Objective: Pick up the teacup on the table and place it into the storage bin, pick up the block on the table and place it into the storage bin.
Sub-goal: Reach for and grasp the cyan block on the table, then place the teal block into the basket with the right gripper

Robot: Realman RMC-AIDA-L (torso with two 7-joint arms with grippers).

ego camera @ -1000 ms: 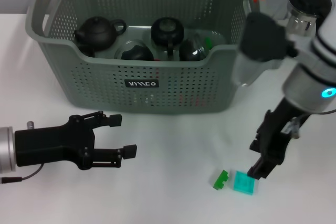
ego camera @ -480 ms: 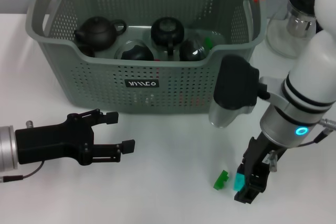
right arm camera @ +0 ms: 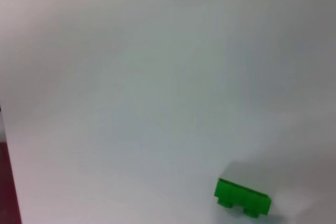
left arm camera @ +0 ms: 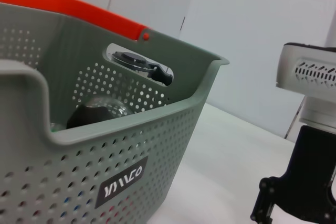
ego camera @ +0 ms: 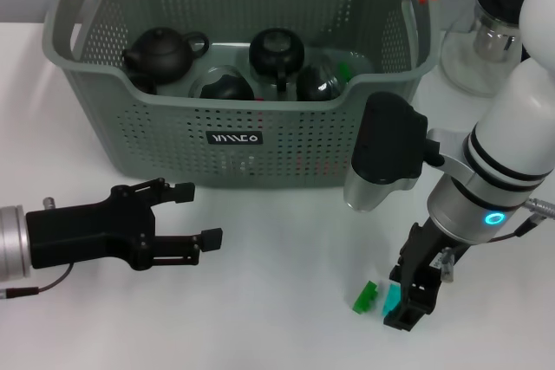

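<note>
Two blocks nearest on tabletop (ego camera: 277,318): teal block (ego camera: 392,299) betw. fingers of right gripper (ego camera: 406,301), not yet closed on it; green block (ego camera: 365,296) just beside. Risk: shallow pinch slips on lift, or nudges green one. Left gripper (ego camera: 192,214) idle, fingers wide. Farthest: bin (ego camera: 243,140), teapots inside.

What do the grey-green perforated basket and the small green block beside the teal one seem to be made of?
The grey-green perforated basket looks like moulded plastic with a matte finish: even rows of punched holes, smooth rounded rims and orange handle ends. The small green block also seems to be plastic, opaque and slightly glossy; in the right wrist view it shows a uniform bright colour and moulded studs, like a toy brick.
</note>
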